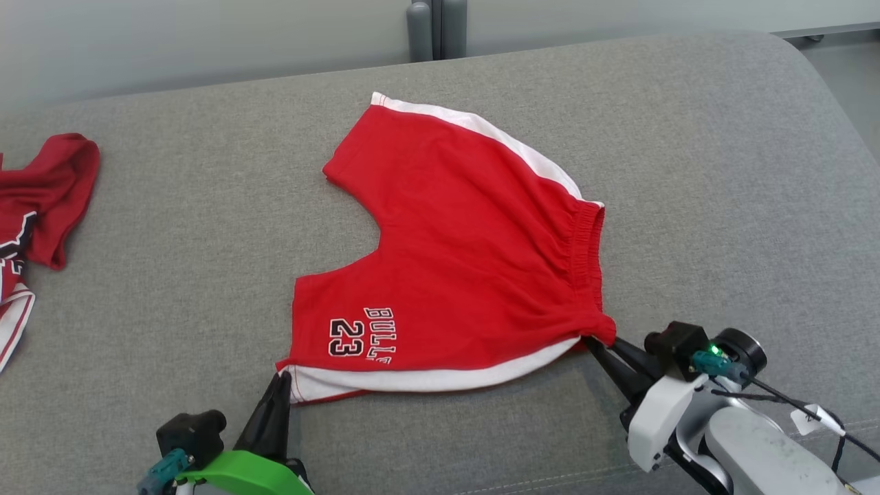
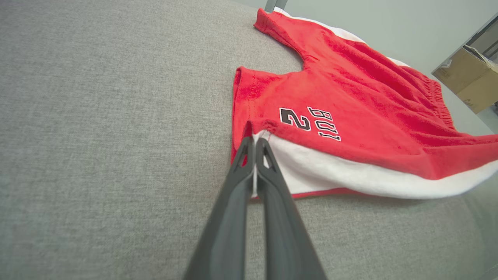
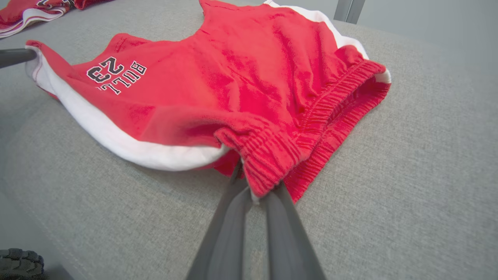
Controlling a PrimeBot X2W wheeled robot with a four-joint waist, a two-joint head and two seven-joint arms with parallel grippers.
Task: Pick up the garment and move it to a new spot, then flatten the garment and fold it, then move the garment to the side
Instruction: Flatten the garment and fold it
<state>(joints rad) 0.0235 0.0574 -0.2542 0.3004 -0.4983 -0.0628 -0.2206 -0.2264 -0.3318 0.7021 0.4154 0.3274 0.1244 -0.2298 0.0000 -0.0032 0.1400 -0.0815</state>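
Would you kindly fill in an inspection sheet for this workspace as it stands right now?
Surface: grey cushion, fabric-covered, with a seam near the front edge.
Job's things: red shorts spread flat, white side stripes, "23" print on the near leg, waistband toward the robot's right.
Clutter: second red garment crumpled at the far left.
Hands: left hand shut on the near leg-hem corner; right hand shut on the near waistband corner.
Cables: dark cable with a white tag at the right wrist.
Surroundings: pale wall, grey post behind; cardboard box beyond the cushion.
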